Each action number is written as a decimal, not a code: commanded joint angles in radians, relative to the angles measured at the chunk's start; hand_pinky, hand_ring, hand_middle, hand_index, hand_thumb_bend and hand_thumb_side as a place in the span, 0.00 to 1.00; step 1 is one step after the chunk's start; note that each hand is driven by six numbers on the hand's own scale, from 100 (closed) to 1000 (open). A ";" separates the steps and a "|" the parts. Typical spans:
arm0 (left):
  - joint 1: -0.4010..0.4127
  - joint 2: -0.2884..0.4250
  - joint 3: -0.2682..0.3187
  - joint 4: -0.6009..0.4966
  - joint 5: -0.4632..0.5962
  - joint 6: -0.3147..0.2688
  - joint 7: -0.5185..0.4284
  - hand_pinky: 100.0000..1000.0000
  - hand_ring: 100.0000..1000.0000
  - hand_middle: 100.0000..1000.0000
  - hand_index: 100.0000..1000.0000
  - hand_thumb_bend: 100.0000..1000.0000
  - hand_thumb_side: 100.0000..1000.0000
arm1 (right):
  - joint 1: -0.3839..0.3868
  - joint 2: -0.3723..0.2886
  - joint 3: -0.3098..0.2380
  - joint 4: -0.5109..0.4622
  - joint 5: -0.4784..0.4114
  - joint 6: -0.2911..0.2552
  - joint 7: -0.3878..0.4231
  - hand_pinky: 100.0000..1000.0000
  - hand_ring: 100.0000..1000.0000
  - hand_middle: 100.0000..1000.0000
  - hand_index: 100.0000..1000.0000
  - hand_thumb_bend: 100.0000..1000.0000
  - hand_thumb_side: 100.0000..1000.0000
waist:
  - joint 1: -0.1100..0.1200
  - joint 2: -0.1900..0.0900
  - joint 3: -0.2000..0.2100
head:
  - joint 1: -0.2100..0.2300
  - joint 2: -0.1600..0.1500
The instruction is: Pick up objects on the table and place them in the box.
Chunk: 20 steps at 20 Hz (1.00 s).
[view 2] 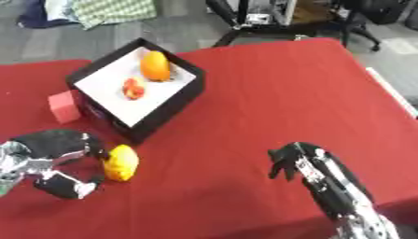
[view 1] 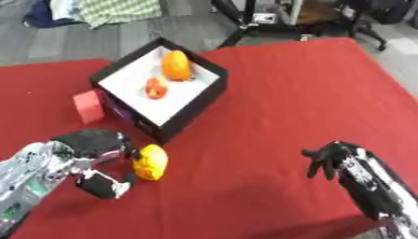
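At lower left, the left hand [view 1: 98, 158], fingers curled beside the yellow fruit [view 1: 151, 162], should lift clear before crossing the box [view 1: 200, 100] wall.

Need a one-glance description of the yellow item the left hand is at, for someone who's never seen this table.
Start at the black box with the white floor on the red tablecloth. Just in front of its near corner, by the robot's left hand, is the yellow object. It is the only yellow piece and lies outside the box, unlike the orange fruit and small red-orange item inside or the pink block beside it.
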 commanded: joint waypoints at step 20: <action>-0.012 0.059 0.099 -0.163 0.115 0.129 0.124 0.81 0.70 0.70 0.88 0.01 0.49 | -0.003 -0.014 0.000 -0.022 0.003 0.000 0.003 0.88 0.41 0.18 0.52 0.00 0.65 | 0.014 -0.003 0.000 | -0.020 -0.002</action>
